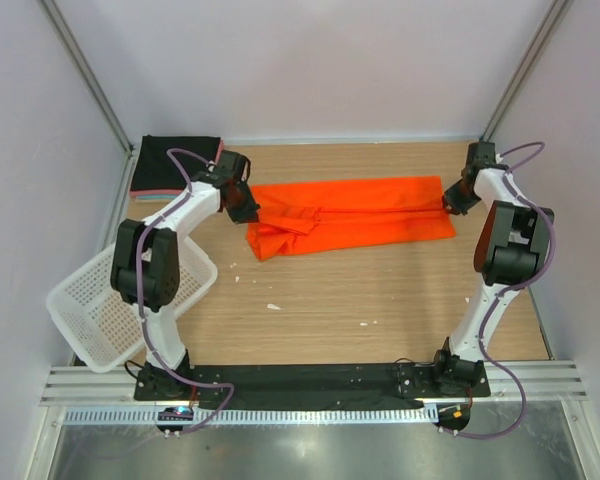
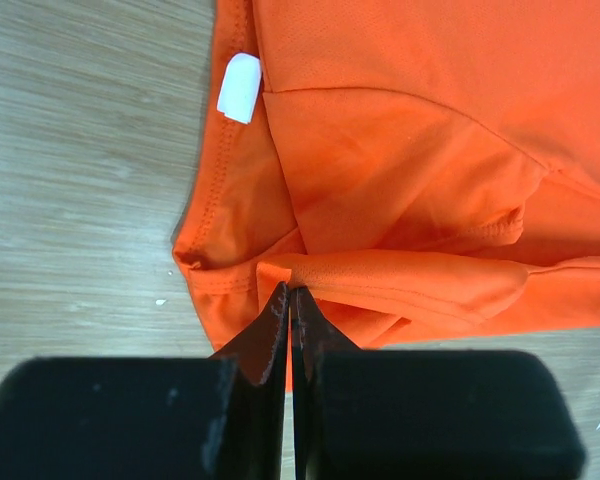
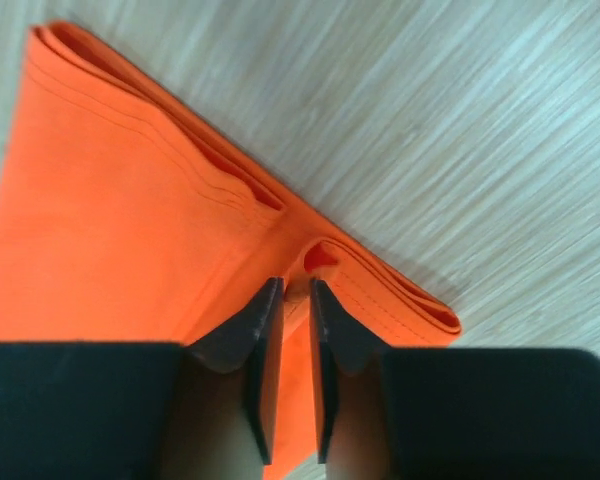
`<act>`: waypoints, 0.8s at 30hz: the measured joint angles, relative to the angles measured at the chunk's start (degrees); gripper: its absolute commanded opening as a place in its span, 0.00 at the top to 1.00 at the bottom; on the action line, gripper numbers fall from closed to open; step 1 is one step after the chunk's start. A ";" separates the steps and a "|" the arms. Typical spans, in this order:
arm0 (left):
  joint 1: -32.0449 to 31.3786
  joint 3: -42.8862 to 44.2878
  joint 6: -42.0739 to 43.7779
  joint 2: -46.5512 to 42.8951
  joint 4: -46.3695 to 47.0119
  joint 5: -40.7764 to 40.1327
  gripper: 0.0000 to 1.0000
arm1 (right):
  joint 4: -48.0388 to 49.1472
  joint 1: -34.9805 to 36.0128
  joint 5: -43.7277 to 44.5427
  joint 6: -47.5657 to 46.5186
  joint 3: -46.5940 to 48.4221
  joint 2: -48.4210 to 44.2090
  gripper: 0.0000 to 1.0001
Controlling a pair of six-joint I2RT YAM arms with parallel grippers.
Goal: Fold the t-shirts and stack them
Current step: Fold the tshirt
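Observation:
The bright orange-red t-shirt (image 1: 350, 215) lies as a long folded band across the far half of the table. My left gripper (image 1: 245, 207) is at its crumpled left end, shut on a fold of the cloth (image 2: 410, 150) at the very tips (image 2: 290, 290). A white label (image 2: 240, 88) shows at the collar. My right gripper (image 1: 450, 205) is at the shirt's right end (image 3: 110, 220). Its jaws stand a little apart (image 3: 296, 285), with the layered hem lying loose between them. Folded t-shirts (image 1: 180, 160) are stacked at the far left corner, black on top, with pink and teal edges below.
A white mesh basket (image 1: 110, 310) hangs tilted over the table's left edge beside the left arm. Small white scraps (image 1: 273, 306) dot the wooden tabletop (image 1: 360, 300). Walls and frame posts close in the back and both sides.

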 measured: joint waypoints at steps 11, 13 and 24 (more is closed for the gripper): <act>0.17 2.34 0.20 3.41 -0.66 0.33 1.00 | 0.48 0.00 -0.13 -1.01 -2.45 -3.43 0.66; 0.22 3.10 0.20 4.02 -0.74 0.68 1.00 | 0.87 0.00 -0.33 -1.31 -2.45 -3.52 0.67; 0.55 7.41 -0.07 4.68 -1.88 1.64 1.00 | 3.13 0.00 -0.61 -3.34 -5.51 -3.48 0.65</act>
